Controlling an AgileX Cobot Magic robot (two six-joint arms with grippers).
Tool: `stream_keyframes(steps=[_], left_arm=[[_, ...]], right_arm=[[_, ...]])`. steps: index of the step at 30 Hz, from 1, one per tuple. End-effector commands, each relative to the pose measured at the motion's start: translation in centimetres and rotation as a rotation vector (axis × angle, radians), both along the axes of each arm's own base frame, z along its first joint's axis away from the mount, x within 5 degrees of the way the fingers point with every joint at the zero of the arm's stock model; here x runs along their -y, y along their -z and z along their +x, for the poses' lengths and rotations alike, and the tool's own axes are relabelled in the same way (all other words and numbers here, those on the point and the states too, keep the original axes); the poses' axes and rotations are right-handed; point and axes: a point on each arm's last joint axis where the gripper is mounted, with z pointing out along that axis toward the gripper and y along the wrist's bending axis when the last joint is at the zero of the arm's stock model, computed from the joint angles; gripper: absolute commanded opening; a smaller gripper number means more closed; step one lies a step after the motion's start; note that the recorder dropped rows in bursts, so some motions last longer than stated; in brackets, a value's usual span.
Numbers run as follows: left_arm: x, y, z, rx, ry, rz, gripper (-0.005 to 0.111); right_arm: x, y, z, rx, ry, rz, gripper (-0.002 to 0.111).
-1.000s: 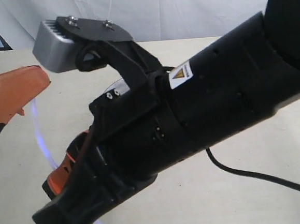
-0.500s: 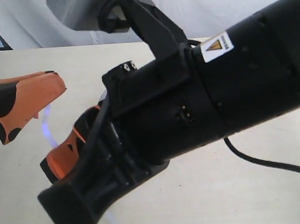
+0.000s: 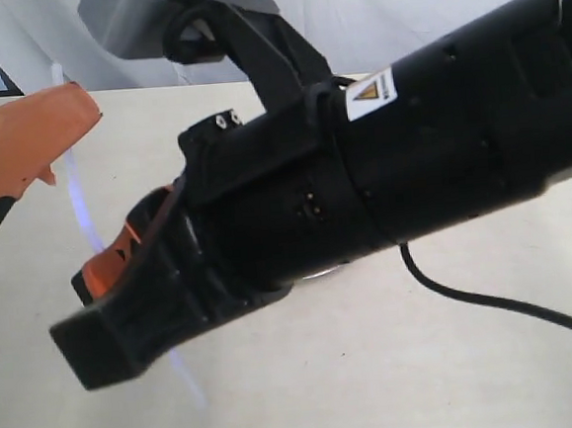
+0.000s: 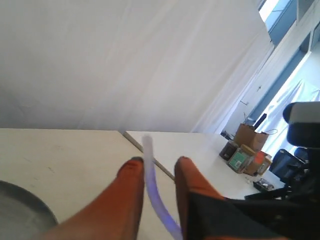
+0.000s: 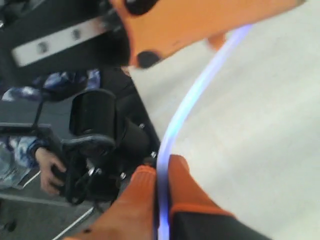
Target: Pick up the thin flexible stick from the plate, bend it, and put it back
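Right gripper (image 5: 160,171), stick (image 5: 192,95) (arm (image 3: 439,142) perhaps over plate (image 4: 20,212))

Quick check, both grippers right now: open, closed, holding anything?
Left gripper: the stick runs through a visible gap; whether it is clamped cannot be told.
Right gripper: closed on the stick.

Plate (image 4: 22,212) cut off at picture edge; stick (image 3: 77,206) middle hidden behind right arm (image 3: 362,178).
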Motion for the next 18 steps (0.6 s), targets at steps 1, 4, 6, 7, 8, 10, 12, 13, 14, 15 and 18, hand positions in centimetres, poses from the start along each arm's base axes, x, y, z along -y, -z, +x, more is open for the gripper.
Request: stream_keyframes(steps=[1,4,6,7,8,10,12,13,14,15,18], left_arm=[[0.3,0.1,-0.4,-0.024,0.05,-0.024,0.04],[0.3,0.2,-0.4,-0.035,0.058,-0.02,0.041],[0.4,0.2,-0.5,-0.026,0.074,-0.015,0.04],[0.4,0.2,-0.6,-0.022,0.082,-0.013,0.035],[0.4,0.2,-0.6,-0.019,0.084,-0.013,0.03],[0.5,0.1,-0.7,0.008,0.087,-0.001,0.013],[0.5,0.1,-0.8,0.058,0.092,0.024,0.0],[0.5,0.0,-0.9,0.087,0.096,0.034,0.0],[0.5,0.0,-0.9,0.097,0.099,0.037,0.0],[0.6,0.0,-0.9,0.106,0.098,0.042,0.0],[0.5,0.1,-0.7,0.099,0.081,0.047,0.0]], right_arm=[[-0.3,-0.6,1.5,0.071,0.117,0.067,0.0],[-0.2,-0.8,1.9,0.097,0.162,0.092,0.0],[-0.3,-0.8,2.1,0.101,0.17,0.095,0.0],[-0.3,-0.7,2.1,0.095,0.171,0.094,0.0],[-0.4,-0.6,2.1,0.084,0.172,0.097,0.0],[-0.7,-0.3,2.2,0.047,0.167,0.095,0.0],[-1.0,0.2,2.0,-0.002,0.146,0.086,0.0],[-1.1,0.4,1.9,-0.024,0.132,0.083,0.0],[-1.1,0.5,1.7,-0.041,0.118,0.079,0.0],[-1.2,0.5,1.5,-0.052,0.101,0.07,0.0],[-1.2,0.7,1.0,-0.088,0.051,0.05,0.002]])
